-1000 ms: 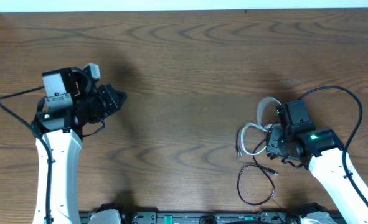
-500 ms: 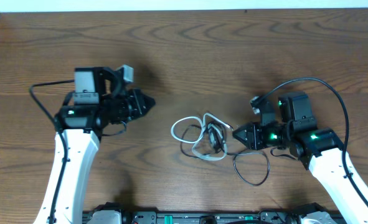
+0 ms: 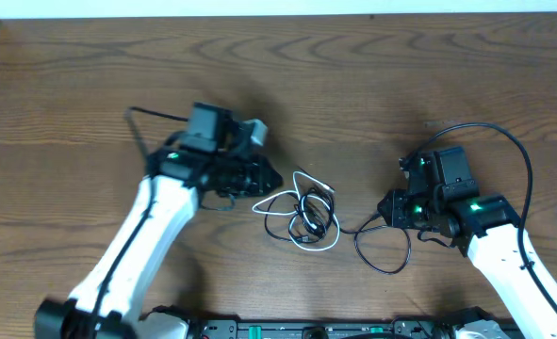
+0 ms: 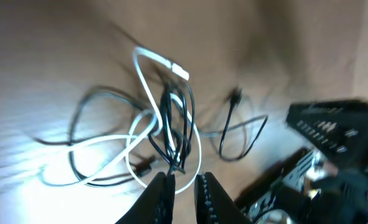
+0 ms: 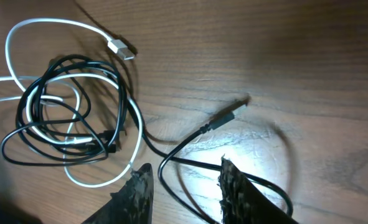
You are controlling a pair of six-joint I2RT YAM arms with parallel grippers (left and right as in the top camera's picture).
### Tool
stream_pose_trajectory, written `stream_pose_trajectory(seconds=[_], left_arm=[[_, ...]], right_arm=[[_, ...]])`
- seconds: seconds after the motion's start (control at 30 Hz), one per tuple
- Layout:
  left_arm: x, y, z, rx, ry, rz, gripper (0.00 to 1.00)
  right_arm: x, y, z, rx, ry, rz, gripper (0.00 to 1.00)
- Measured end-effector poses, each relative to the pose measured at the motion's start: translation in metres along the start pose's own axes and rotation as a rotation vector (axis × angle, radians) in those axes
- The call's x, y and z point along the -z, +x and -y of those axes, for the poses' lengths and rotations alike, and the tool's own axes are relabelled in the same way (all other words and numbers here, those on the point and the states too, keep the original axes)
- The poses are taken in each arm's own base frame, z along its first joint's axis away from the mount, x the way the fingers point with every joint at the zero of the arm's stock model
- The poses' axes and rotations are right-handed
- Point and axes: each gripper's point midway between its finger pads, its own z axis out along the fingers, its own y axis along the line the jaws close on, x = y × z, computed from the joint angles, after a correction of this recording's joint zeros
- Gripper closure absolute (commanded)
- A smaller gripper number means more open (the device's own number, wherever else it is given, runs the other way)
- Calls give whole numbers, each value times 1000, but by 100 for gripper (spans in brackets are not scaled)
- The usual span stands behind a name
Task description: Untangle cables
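- Overhead: a thin white cord (image 3: 333, 243) and a thin black cord (image 3: 382, 272), each with small plugs, are wound into one tangle (image 3: 304, 215) on the brown wood-grain bench (image 3: 353, 85), roughly midway between the two arms. A second ago the tangle sat bunched against the right tool (image 3: 384, 209). That tool has since brought it to the middle and drawn back, and now sits near the tangle's right side. The left tool (image 3: 270, 178), then far off to the left, has swung in just beside the tangle's upper-left edge.
- Left wrist: the left tool's fingers (image 4: 165, 190) stand a narrow gap apart over the tangle's near edge, clamped on nothing I can make out. The white plug (image 4: 179, 73) lies at the tangle's far side.
- Right wrist: the right tool's fingers (image 5: 137, 193) are partly open and hold nothing. The black cord's free loop runs between them, and the black plug (image 5: 224, 119) lies right of the tangle.
- Judgement: the tangle is now within reach of both arms, but the cords are still interlaced, so separation has not begun.
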Motion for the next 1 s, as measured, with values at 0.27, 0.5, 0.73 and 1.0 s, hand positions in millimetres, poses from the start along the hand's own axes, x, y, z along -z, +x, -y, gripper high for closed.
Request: stream_pose_trajectory(seconds=[0.27, 0.5, 0.73, 1.0], left_arm=[[-65, 33, 1, -47, -48, -202, 83], [-100, 46, -25, -55, -164, -279, 83], [-106, 48, -34, -48, -198, -290, 57], [-93, 47, -39, -51, -217, -290, 56]], right_arm=[[0, -1, 2, -3, 11, 4, 69], [0, -1, 2, -3, 14, 5, 68], [0, -1, 2, -4, 14, 4, 69], [0, 1, 3, -5, 18, -1, 69]])
